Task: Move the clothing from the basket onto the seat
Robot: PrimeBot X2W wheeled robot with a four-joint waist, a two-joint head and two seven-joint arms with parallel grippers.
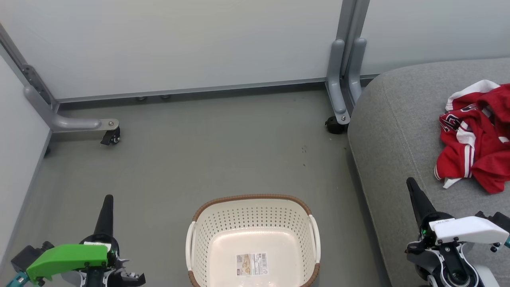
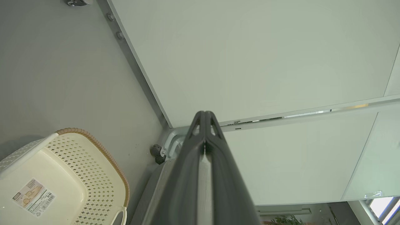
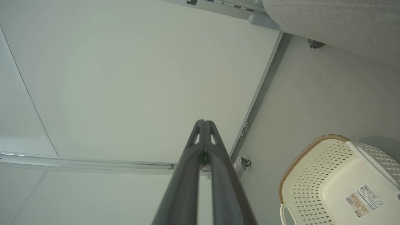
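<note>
right gripper (image 1: 411,185) closed, empty, near the clothing (image 1: 482,147) on the seat (image 1: 390,131)

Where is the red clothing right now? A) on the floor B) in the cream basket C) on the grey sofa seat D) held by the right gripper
C: the crumpled red fabric clothing lies on the grey upholstered seat; the cream perforated plastic basket holds none.

one basket (image 1: 252,197), one seat (image 1: 394,119), one clothing heap (image 1: 480,147)
</note>
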